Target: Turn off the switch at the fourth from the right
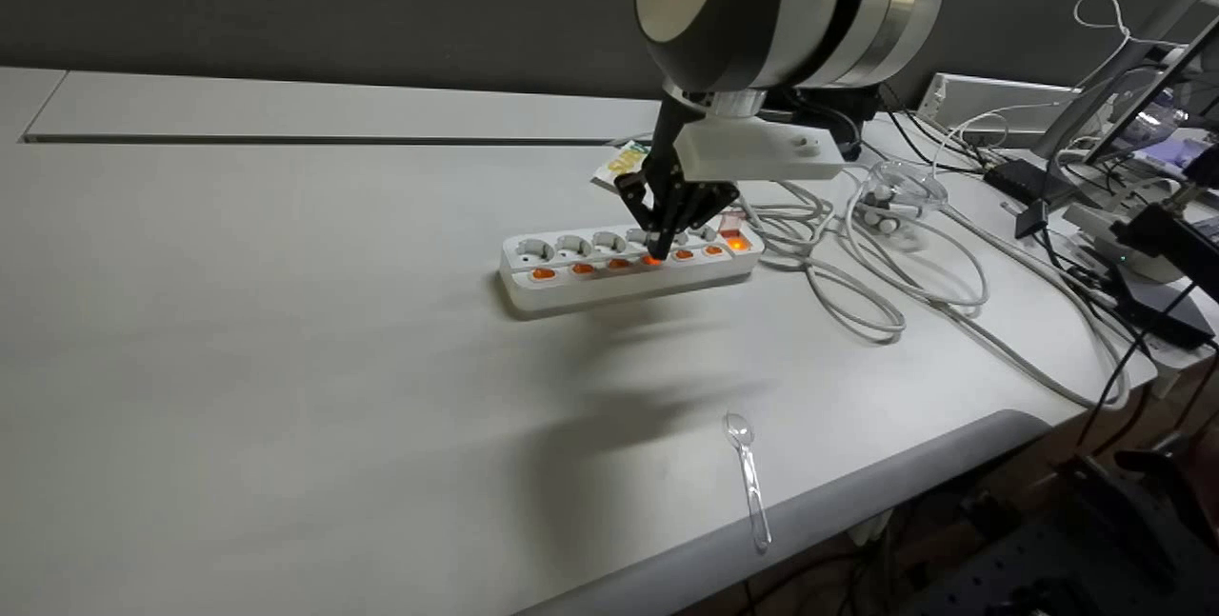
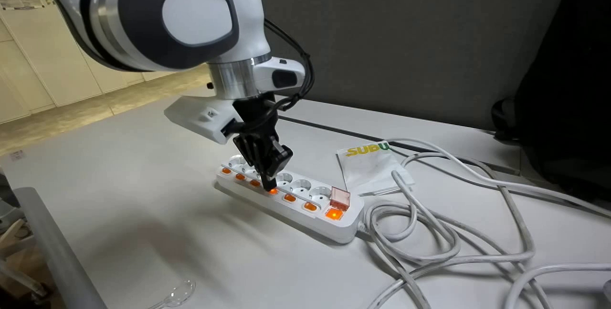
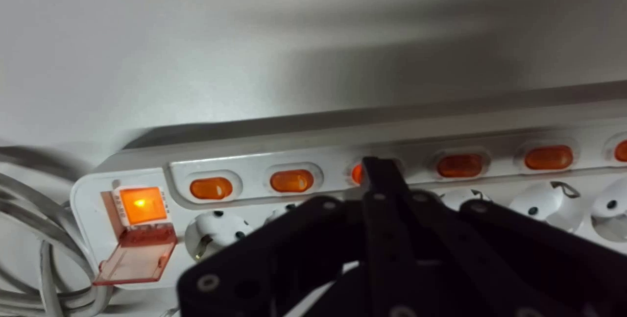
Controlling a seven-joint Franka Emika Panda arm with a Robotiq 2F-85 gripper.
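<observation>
A white power strip [image 1: 629,288] lies on the table with a row of orange switches. It also shows in an exterior view [image 2: 286,208] and the wrist view [image 3: 210,157]. My gripper [image 1: 659,250] is shut and empty, pointing down at the strip. Its fingertips [image 2: 270,186] are over a glowing switch [image 2: 273,191], fourth from the cable end counting the main switch. In the wrist view the fingertips [image 3: 382,167] hide most of that switch [image 3: 356,174]. Whether they touch it I cannot tell. The square main switch [image 3: 143,204] glows too; the other switches look unlit.
A clear pink flip cover [image 3: 137,260] stands open by the main switch. Coiled cables [image 2: 429,247] lie beyond that end. A paper napkin [image 2: 372,168] lies behind the strip. A clear plastic spoon [image 1: 748,473] lies near the table's front edge.
</observation>
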